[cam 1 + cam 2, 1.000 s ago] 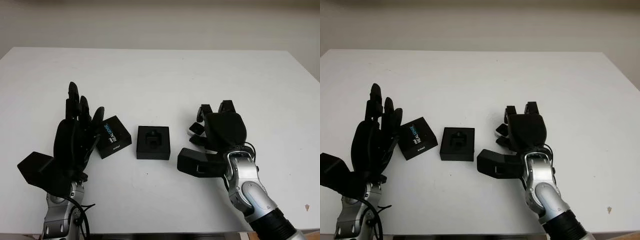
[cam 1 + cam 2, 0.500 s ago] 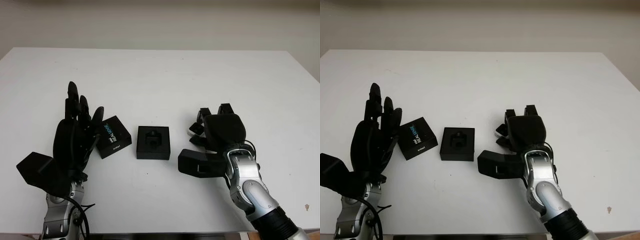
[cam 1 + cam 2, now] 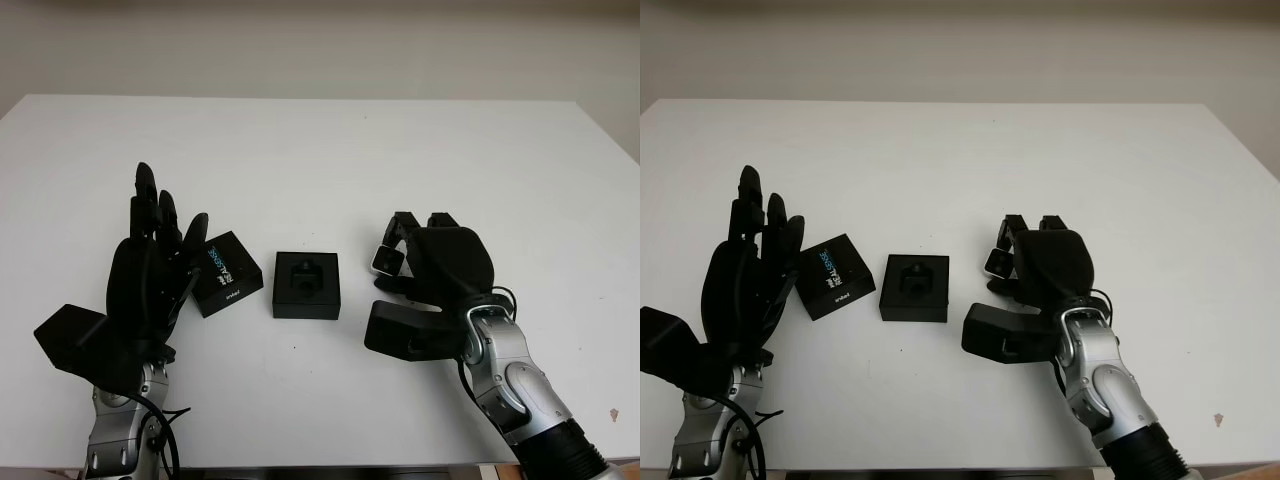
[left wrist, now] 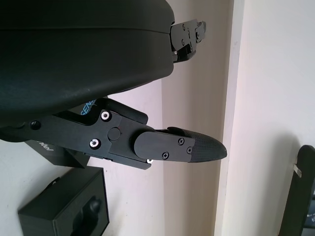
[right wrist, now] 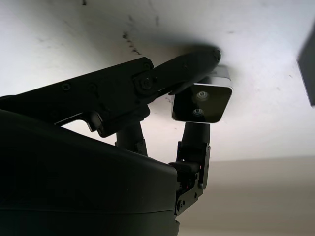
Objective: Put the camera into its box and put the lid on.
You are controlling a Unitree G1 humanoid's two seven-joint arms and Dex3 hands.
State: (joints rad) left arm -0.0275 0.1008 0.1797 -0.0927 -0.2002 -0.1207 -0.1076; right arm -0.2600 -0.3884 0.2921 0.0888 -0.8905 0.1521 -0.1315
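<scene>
While my right hand (image 3: 425,262) pinched the small silver-faced camera (image 3: 387,261) between its fingertips, right of centre in the head view, I judged the pick-up step under way. The open box (image 3: 306,285) sat at centre, just left of the camera, so the next move called for carrying it left and lowering it into the recess. My left hand (image 3: 150,275) was open at lower left, beside the lid (image 3: 226,273).

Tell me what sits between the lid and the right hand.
The open box sits between the lid and the right hand, seen in the left eye view.
</scene>
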